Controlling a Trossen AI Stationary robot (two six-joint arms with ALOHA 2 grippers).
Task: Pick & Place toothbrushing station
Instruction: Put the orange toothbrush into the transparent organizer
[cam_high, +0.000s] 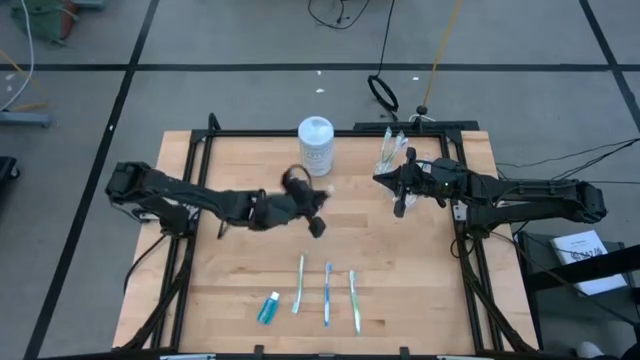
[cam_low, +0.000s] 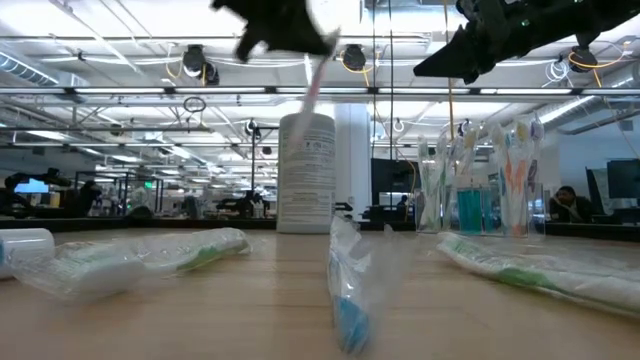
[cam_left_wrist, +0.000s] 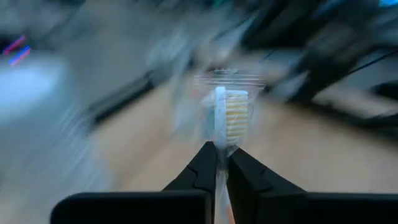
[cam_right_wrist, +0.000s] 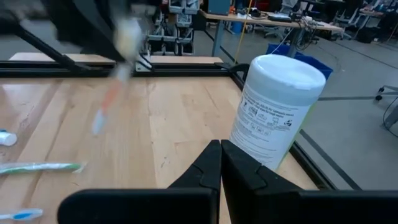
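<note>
My left gripper (cam_high: 316, 212) hangs above the middle of the table, shut on a wrapped toothbrush (cam_left_wrist: 229, 115) with a white head and pale bristles. It shows as a blurred streak in the low view (cam_low: 314, 78) and in the right wrist view (cam_right_wrist: 115, 74). Three more toothbrushes (cam_high: 327, 293) and a teal toothpaste tube (cam_high: 268, 308) lie flat near the front edge. A clear cup (cam_high: 392, 150) with brushes stands at the far right. My right gripper (cam_high: 400, 205) waits shut in the air next to the cup. My left gripper pinches the toothbrush between its two fingers (cam_left_wrist: 205, 165), on the wrapped stem just behind the head (cam_left_wrist: 220, 146). The head sticks out past the fingertips and the stem runs back between them. The brush is lifted clear of the table, slanting below the gripper in the low view.
A tall white canister (cam_high: 316, 145) stands at the far middle, just beyond my left gripper. A black frame rail (cam_high: 330, 133) borders the wooden table top. Bare wood lies between the two arms and the row of brushes at the front.
</note>
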